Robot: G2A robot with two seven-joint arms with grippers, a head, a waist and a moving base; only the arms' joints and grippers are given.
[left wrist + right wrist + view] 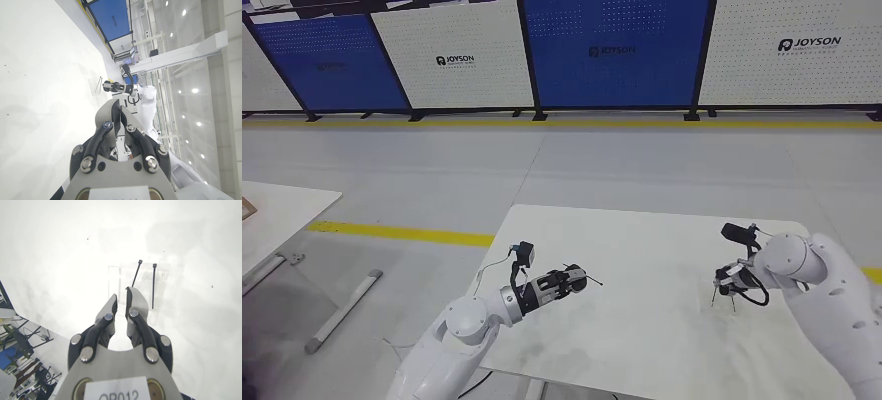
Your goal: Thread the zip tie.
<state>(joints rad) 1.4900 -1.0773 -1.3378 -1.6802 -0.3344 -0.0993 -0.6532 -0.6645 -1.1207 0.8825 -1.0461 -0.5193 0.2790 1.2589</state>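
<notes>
Two black zip ties (137, 274) (153, 285) lie side by side on a clear plastic plate (162, 275) on the white table (642, 330). My right gripper (122, 291) hovers just over the plate's near edge, open by a narrow gap with nothing in it; one fingertip (129, 291) is beside the tail of the nearer tie. In the top view this right gripper (725, 288) is at the table's right, with the ties (714, 296) below it. My left gripper (580, 278) is at the table's left, shut on a thin black zip tie (594, 281) that sticks out sideways. Its pads (115, 113) are pressed together.
The left wrist view shows the right gripper (105, 86) farther off, beside the two ties (98, 85). The table's middle is bare white surface with a few dark specks. Beyond the far edge lie the floor with a yellow line (402, 233) and blue and white panels.
</notes>
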